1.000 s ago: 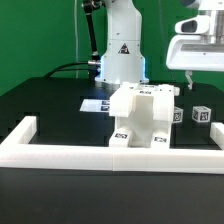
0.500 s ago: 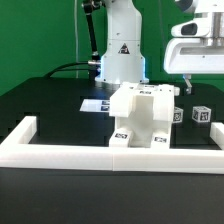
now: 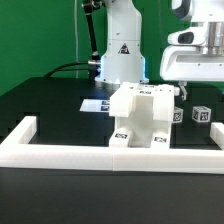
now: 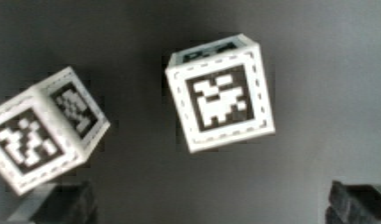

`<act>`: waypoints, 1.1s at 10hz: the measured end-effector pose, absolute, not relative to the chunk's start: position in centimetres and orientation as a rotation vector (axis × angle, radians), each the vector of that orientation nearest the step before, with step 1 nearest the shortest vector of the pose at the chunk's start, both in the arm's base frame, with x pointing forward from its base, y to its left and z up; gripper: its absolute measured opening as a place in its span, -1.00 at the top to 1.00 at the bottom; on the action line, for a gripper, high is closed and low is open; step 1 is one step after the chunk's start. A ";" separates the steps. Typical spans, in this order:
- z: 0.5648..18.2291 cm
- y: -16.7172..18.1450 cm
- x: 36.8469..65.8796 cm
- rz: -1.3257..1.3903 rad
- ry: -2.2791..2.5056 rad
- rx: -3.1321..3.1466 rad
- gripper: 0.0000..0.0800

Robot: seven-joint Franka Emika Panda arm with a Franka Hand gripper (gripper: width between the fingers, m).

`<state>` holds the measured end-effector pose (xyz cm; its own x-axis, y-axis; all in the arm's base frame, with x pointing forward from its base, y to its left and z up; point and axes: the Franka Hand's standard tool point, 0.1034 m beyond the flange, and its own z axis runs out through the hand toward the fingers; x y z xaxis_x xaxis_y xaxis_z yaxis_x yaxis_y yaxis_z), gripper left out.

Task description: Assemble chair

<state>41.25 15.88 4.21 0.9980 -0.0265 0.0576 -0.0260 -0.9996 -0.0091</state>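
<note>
- While the arm hangs over the exterior view's right part of the black table (image 3: pixel 45 100), its gripper (image 3: pixel 190 86) is above two small tagged blocks (image 3: pixel 178 115) and touches neither of them.
- The partly built chair (image 3: pixel 143 112) stands near the middle of the table, just behind the white border frame (image 3: pixel 60 150), and carries square tags on its front side.
- One of the small tagged blocks is just beside the chair on the exterior view's right, and the second one (image 3: pixel 201 115) stands a little further to that side, apart from the first.
- The marker board (image 3: pixel 93 103) lies flat behind the chair, toward the exterior view's left, in front of the robot base (image 3: pixel 120 55).
- On the wrist view, the two dark fingertips (image 4: pixel 62 205) stand far apart with nothing between them, so the gripper is wide open and holds nothing.
- Below it both blocks rest on the dark table; one (image 4: pixel 222 95) shows its whole tag face, the other (image 4: pixel 45 125) is partly cut by the picture edge, and they do not touch.
</note>
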 end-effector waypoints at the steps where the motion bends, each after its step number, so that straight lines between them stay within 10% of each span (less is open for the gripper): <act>1: 3.3 15.9 41.0 -0.100 0.027 -3.140 -0.62; 11: 1.0 17.0 39.5 -0.068 -0.033 -3.163 -0.62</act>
